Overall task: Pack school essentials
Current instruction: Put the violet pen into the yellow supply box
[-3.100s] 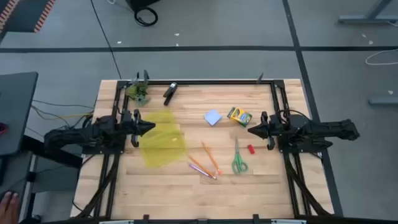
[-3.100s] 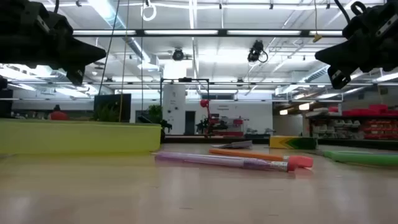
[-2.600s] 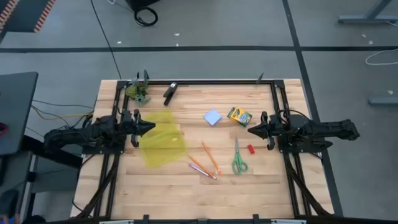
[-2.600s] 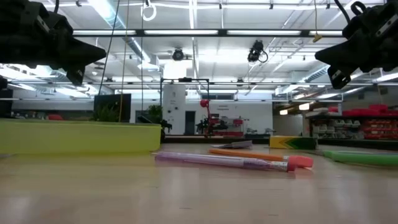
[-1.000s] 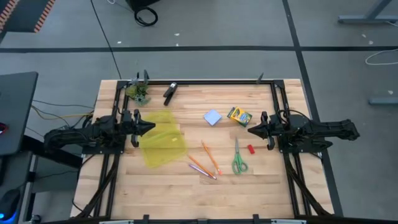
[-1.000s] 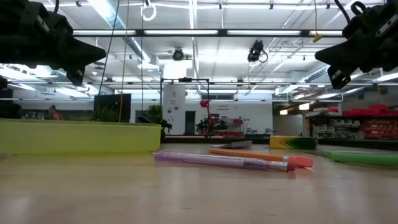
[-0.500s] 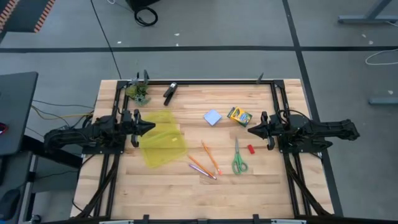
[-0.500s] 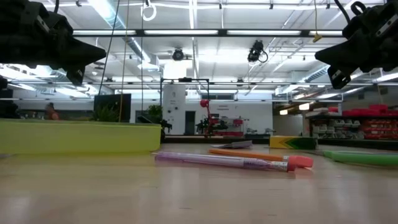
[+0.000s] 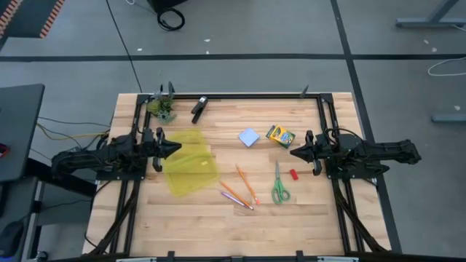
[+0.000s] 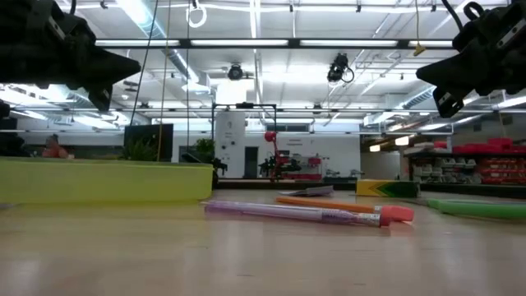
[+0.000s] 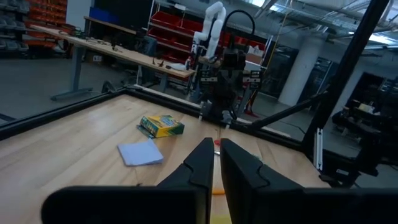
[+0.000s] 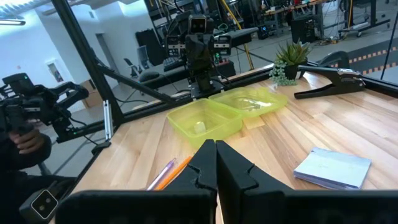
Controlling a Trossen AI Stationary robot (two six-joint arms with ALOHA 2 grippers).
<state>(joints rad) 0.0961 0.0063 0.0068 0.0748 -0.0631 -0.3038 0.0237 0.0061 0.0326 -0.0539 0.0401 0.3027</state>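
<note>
The left gripper (image 9: 175,148) is hovering over the yellow-green container (image 9: 191,170), fingers nearly together, empty. Mid-worktop are lying the note pad (image 9: 249,137), crayon box (image 9: 279,135), orange pencils (image 9: 247,184), scissors (image 9: 279,186) and red eraser (image 9: 294,175). The right gripper (image 9: 295,152), fingers together, is hanging just beside the eraser.

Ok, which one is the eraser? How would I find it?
Look at the wooden table, on the side of the right arm. Just below that arm's shut fingers lies the eraser, beside the green-handled scissors. It is the tiniest thing there, and the only red one.
</note>
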